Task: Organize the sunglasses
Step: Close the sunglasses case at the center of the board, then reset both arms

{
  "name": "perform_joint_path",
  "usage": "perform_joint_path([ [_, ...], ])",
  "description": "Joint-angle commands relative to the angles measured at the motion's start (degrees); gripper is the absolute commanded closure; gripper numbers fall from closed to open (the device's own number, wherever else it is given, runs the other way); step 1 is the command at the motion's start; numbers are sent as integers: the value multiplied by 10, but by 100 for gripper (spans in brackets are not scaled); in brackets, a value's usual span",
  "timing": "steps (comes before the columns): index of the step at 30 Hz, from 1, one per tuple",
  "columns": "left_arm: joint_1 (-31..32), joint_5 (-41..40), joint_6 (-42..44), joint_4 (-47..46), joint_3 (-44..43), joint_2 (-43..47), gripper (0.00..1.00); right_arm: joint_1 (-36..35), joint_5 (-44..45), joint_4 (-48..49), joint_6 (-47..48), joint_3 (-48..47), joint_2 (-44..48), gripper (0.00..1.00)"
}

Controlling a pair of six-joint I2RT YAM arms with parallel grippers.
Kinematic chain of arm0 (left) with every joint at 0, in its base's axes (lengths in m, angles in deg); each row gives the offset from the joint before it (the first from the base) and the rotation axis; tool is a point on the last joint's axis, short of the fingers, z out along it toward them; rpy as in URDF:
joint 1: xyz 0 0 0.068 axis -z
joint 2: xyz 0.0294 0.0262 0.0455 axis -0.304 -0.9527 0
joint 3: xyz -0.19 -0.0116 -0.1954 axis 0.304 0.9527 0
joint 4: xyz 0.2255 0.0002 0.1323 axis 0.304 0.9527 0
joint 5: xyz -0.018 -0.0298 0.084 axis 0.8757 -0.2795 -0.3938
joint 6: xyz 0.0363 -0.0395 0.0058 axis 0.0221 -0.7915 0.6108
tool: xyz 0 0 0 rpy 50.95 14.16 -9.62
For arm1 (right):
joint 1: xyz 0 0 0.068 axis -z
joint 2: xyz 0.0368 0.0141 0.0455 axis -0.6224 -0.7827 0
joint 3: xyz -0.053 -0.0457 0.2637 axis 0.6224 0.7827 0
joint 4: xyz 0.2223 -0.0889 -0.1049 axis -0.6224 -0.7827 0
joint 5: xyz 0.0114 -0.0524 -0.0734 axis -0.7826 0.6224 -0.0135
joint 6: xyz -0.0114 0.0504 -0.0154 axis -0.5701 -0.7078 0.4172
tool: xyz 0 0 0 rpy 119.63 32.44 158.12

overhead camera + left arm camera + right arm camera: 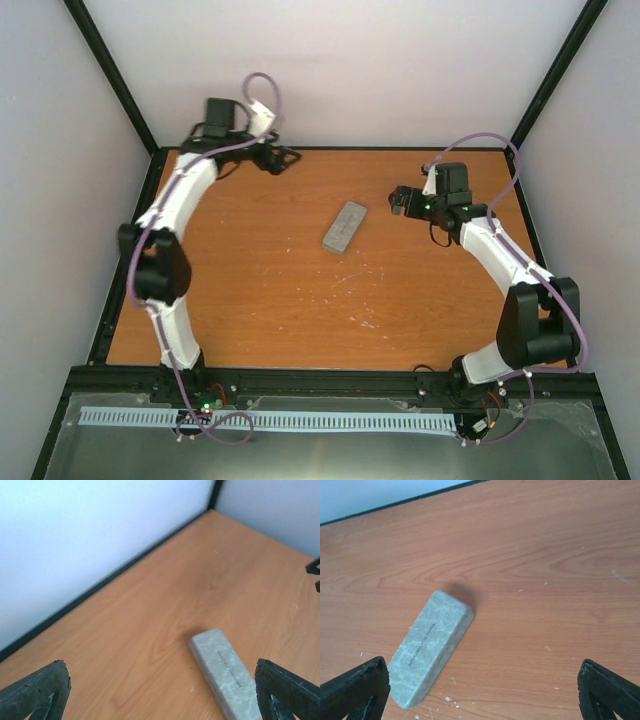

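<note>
A robotics lab cell is showing here: pale panels (350,60) in a black frame (120,88) are enclosing a wood counter (270,300), with a left arm (185,195) and right arm (495,250) standing at its near edge.

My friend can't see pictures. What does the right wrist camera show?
A closed grey case lies slanted on a wooden table. The two black fingertips of the right gripper sit wide apart in the bottom corners, holding nothing.
</note>
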Motion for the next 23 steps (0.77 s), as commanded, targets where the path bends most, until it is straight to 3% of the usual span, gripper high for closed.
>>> perform_joint_path([
  [1,-67,-41,-60,-28,114,101,0,28,19,-42,30,-7,18,0],
  [5,-111,-127,-29,-3,278,154,1,37,61,-104,32,-16,22,0],
  [10,-126,-143,-12,-60,431,253,0,39,79,-96,13,9,41,0],
  [18,-129,-121,-20,-72,479,294,0,41,105,-119,-26,5,42,0],
  [23,-129,-89,-22,-79,491,294,0,41,77,-131,-35,1,32,0],
])
